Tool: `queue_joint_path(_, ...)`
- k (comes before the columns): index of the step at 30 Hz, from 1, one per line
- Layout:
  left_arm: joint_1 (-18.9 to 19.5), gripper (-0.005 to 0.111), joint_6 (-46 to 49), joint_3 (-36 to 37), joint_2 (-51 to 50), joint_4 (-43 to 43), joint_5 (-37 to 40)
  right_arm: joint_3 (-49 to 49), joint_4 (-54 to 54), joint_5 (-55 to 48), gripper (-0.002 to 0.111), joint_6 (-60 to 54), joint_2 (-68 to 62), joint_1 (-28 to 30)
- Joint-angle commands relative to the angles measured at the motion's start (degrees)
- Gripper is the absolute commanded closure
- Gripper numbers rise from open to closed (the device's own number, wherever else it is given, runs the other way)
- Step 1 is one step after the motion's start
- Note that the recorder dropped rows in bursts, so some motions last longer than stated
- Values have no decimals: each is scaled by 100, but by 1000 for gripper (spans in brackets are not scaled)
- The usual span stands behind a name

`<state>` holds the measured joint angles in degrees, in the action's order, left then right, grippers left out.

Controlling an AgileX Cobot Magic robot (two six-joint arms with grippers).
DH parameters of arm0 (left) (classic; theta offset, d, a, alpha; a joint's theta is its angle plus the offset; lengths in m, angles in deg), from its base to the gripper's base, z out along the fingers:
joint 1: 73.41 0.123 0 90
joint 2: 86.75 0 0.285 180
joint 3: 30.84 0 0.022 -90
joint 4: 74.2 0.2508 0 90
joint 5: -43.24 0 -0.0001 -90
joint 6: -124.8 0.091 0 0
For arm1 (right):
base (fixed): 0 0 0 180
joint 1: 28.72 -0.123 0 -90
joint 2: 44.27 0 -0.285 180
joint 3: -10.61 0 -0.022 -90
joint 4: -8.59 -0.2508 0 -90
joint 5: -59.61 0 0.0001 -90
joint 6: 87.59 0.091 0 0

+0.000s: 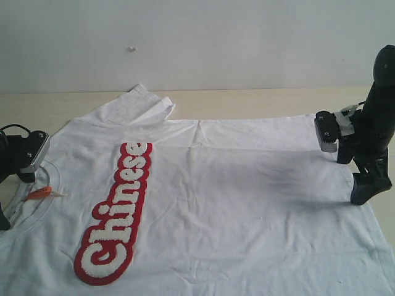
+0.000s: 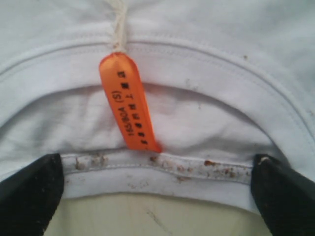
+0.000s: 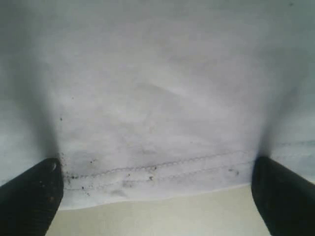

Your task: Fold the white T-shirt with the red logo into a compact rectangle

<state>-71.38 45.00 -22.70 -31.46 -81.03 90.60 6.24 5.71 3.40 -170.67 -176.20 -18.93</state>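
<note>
Plainly, the white T-shirt (image 1: 247,203) lies spread on the surface (image 1: 247,102) — left hand (image 2: 157,191) wide open and empty astride its collar (image 2: 162,167), right hand (image 3: 157,191) likewise wide open astride the hem (image 3: 157,169).

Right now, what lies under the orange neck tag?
The orange tag lies on inner fabric of the white T-shirt within the neck opening, its tip reaching the stained collar band. The table beneath that fabric is covered.
</note>
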Motion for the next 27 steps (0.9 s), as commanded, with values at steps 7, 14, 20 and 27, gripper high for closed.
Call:
queue_joint_path(7,-3,2,-2,72,-170,44,-279,67,93,44,3,-18,-262,18)
queue_joint_path(14,-3,2,-2,72,-170,44,-279,67,93,44,3,-18,-262,18)
queue_joint_path(20,-3,2,-2,72,-170,44,-279,67,93,67,3,-18,-260,18)
queue_joint_path(27,-3,2,-2,72,-170,44,-279,67,173,259,28,-41,-260,18)
